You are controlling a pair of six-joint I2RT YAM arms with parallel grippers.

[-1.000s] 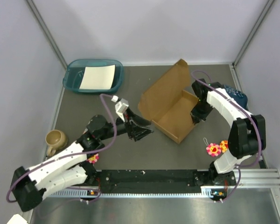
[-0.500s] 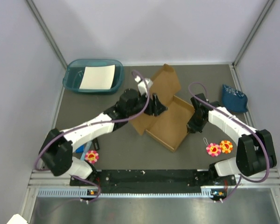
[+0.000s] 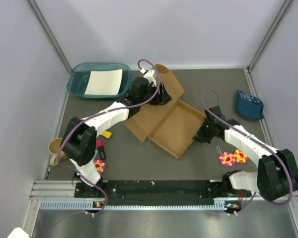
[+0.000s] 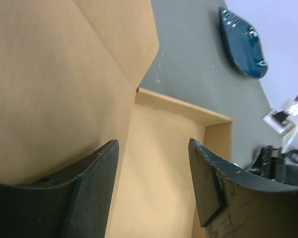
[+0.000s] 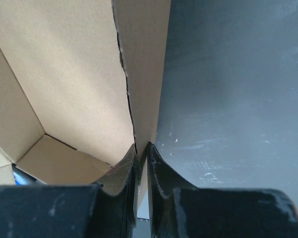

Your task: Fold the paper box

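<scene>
I see the paper box in the middle of the table. It lies open. Its shallow tray part is on the side of the right arm, and the wide lid panel goes out from it toward the far left. I cannot tell if this panel lies flat or is a little lifted.

The left gripper reaches over the far end of the lid. In the left wrist view its two fingers stand wide apart. The edge of the lid panel runs down between them, and the tray floor is visible behind. They do not press on the cardboard, so this gripper has hold of nothing.

The right gripper is at the right wall of the tray. In the right wrist view its fingers are almost together, and the thin cardboard wall is pinched between their tips.

A teal tray with a white sheet stands at the far left corner. A blue pouch lies at the far right, well apart from the box. Two flower ornaments lie near the right arm, and a mug is at the left edge.
</scene>
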